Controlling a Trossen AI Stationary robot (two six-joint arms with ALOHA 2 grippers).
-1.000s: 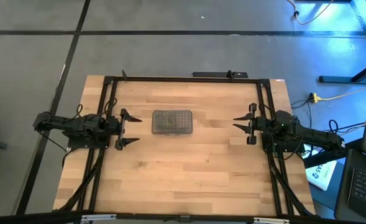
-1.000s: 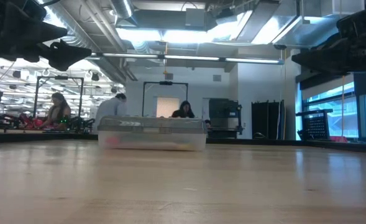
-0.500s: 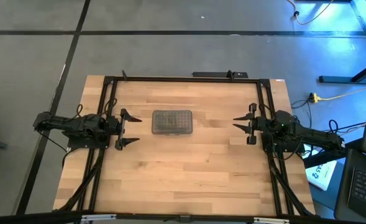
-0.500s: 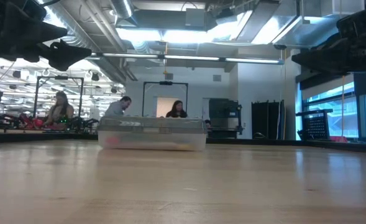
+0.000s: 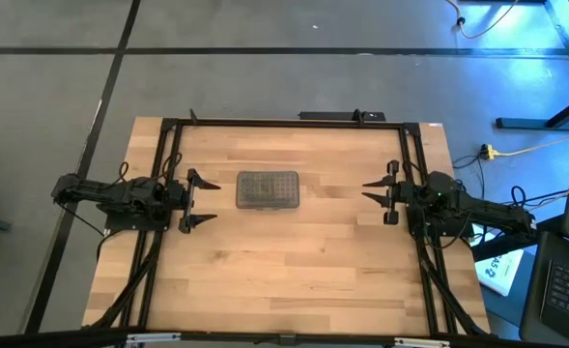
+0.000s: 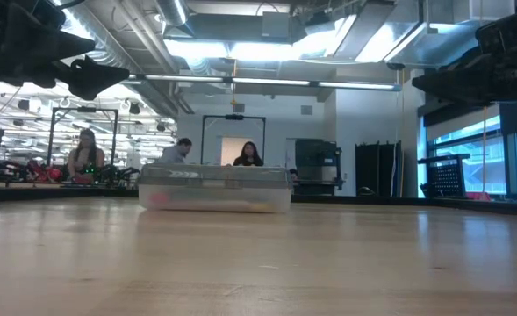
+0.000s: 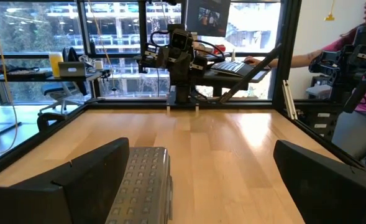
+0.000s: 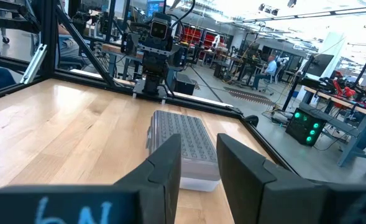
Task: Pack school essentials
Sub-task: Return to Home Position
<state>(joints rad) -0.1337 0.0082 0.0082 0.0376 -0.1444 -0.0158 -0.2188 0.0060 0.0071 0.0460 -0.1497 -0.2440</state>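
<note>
At the table's left edge, my left gripper is spread wide; right gripper at right edge, narrowly parted; case between, closed.

Both arms are matte black and blocky, built of boxy jointed segments. The left arm and the right arm each carry thin dark cables looping along their bodies. The left gripper ends in two pointed, blade-like fingers, which close up are broad dark wedges with flat faces. The right gripper has the same tapered fingers, with a pale blue scrawled marking on the housing behind them.
</note>
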